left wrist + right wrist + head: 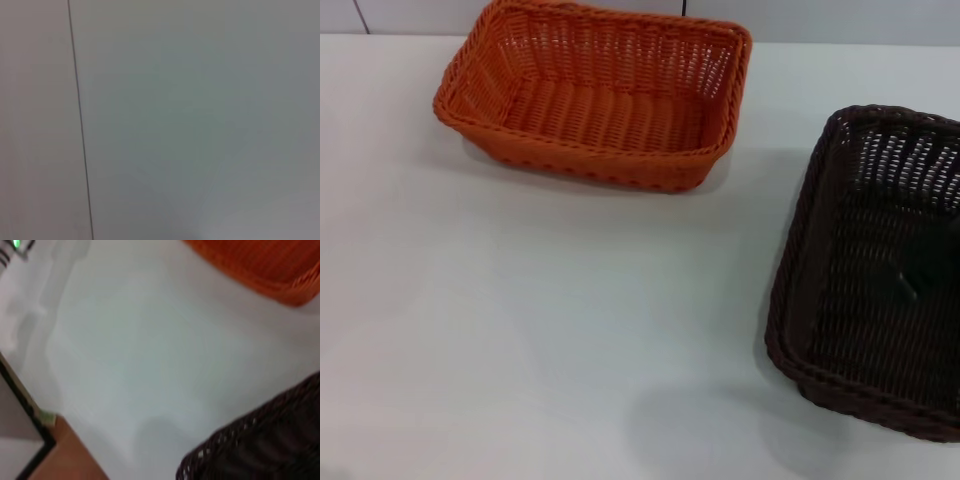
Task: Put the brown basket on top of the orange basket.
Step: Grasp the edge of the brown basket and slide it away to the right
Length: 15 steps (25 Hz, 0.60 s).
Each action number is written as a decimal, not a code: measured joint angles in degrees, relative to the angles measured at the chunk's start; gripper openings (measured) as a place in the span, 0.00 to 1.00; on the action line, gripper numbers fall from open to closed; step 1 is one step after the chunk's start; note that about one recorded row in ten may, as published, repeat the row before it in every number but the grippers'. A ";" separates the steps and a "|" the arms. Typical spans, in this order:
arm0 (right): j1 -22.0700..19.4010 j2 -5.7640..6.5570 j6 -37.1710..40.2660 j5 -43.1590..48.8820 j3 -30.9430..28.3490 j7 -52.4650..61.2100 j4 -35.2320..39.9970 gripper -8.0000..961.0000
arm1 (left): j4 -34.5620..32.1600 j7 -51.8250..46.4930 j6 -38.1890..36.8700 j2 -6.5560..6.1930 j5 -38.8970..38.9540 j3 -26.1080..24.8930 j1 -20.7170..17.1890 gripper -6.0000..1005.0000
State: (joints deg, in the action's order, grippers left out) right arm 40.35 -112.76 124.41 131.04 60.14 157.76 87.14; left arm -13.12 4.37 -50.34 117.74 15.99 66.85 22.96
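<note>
The orange basket (595, 95) stands empty on the white table at the back, left of centre. The brown basket (875, 270) stands on the table at the right, partly cut off by the picture's edge, apart from the orange one. The right wrist view shows a corner of the brown basket (260, 445) and an edge of the orange basket (265, 265) with bare table between them. The right gripper shows dark over the brown basket in the head view. The left wrist view shows only a plain pale surface with a thin dark line.
The white table (540, 320) stretches wide in front of the orange basket and left of the brown one. A table edge and a brown floor or panel (55, 450) show in the right wrist view.
</note>
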 joint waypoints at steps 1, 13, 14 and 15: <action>0.13 0.09 0.14 0.69 2.15 -0.18 -1.18 0.86 | -0.02 -0.10 -1.17 0.09 -0.08 0.02 -0.10 0.83; 2.01 -1.34 -2.58 2.35 14.63 -0.33 -8.35 0.86 | 0.24 -0.18 -2.03 0.19 -0.38 0.35 0.31 0.83; 2.01 -1.34 -2.58 2.35 14.63 -0.33 -8.35 0.86 | 0.25 -0.18 -2.01 0.20 -0.39 0.39 0.34 0.83; 2.25 -1.44 -3.07 2.86 15.58 -0.33 -9.13 0.86 | 0.25 -0.18 -2.01 0.20 -0.39 0.39 0.34 0.83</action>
State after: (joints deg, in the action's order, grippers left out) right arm 42.59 -114.20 121.34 133.90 75.72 157.43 78.00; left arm -12.88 4.19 -52.34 117.94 15.60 67.23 23.30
